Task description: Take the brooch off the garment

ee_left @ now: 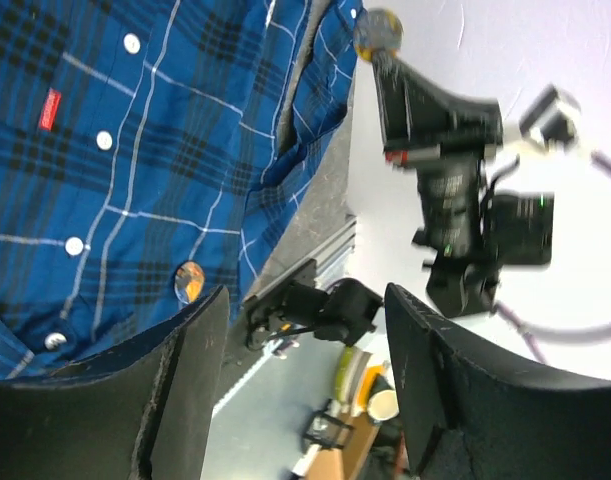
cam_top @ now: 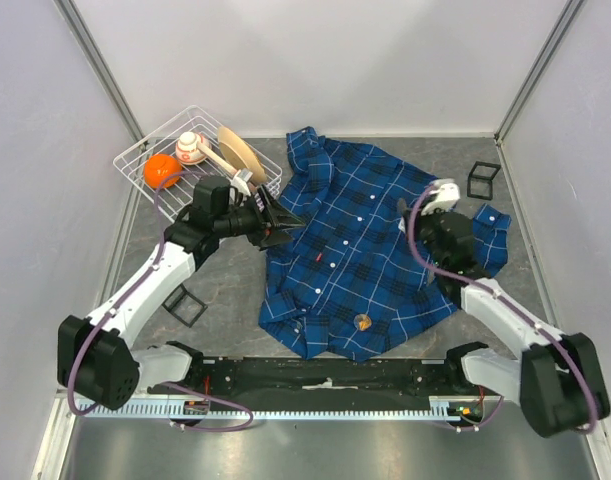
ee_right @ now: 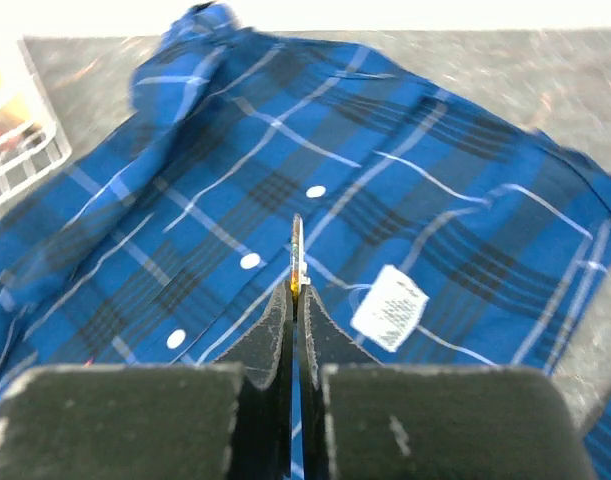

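Note:
The blue plaid shirt (cam_top: pixel 355 240) lies spread flat on the table, and shows in the left wrist view (ee_left: pixel 105 150) and the right wrist view (ee_right: pixel 185 230). My right gripper (ee_right: pixel 296 290) is shut on a thin round brooch (ee_right: pixel 297 250), held edge-on above the shirt near its white tag (ee_right: pixel 389 307). From above, this gripper (cam_top: pixel 405 208) hangs over the shirt's right side. The held brooch also shows in the left wrist view (ee_left: pixel 378 30). A second round orange brooch (cam_top: pixel 363 321) sits on the shirt toward its near edge. My left gripper (cam_top: pixel 285 225) is open and empty at the shirt's left edge (ee_left: pixel 305 300).
A white wire basket (cam_top: pixel 145 150) at the back left holds an orange ball (cam_top: pixel 161 170), a plate and a small toy. Black cube frames stand at the right (cam_top: pixel 483 178) and the near left (cam_top: pixel 185 305). Walls close in on three sides.

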